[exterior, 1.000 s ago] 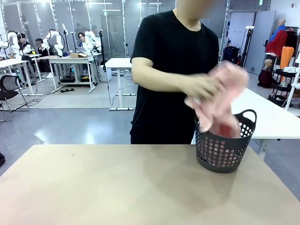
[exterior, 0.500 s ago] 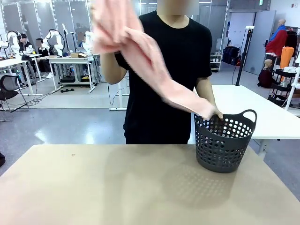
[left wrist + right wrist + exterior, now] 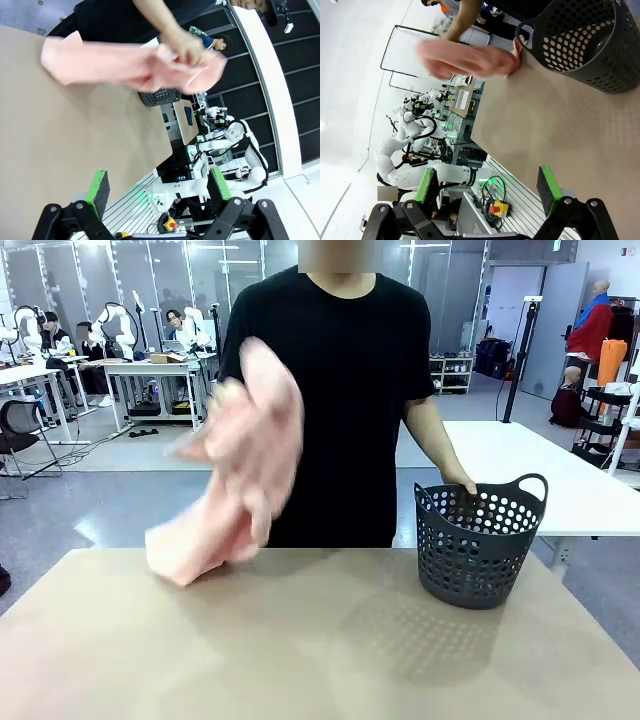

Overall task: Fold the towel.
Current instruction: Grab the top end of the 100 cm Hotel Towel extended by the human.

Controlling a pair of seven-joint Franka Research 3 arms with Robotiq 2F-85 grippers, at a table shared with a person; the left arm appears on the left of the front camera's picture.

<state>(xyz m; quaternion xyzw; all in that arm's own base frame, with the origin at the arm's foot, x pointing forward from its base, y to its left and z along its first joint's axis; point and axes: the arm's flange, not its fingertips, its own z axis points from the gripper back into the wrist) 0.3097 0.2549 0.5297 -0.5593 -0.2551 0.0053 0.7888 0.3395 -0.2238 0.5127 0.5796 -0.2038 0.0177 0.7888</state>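
You are working over a bare tan table [image 3: 300, 660], and both grippers are hovering above its near side. Across it, well ahead of both, a person [image 3: 350, 370] is standing and is bringing the towel [image 3: 240, 475] down toward the tabletop with one hand [image 3: 228, 392]. The towel is hanging bunched and blurred in the air, its lower end just above the far edge, and no part of it is lying flat yet. The person's other hand [image 3: 460, 483] is resting on the rim of the dark basket [image 3: 475, 555], which is standing on the table ahead of the right gripper [image 3: 487, 189] and well apart from it. That gripper's fingers are standing spread wide with nothing between them. The left gripper [image 3: 159, 184] is likewise gaping empty, with the towel well ahead of its fingertips. So the folding proper is not yet starting; the step in hand looks like the person laying the cloth out. You are probably going to want to wait until it is lying spread and the hands are clear. Then reach for a near hem or corners.
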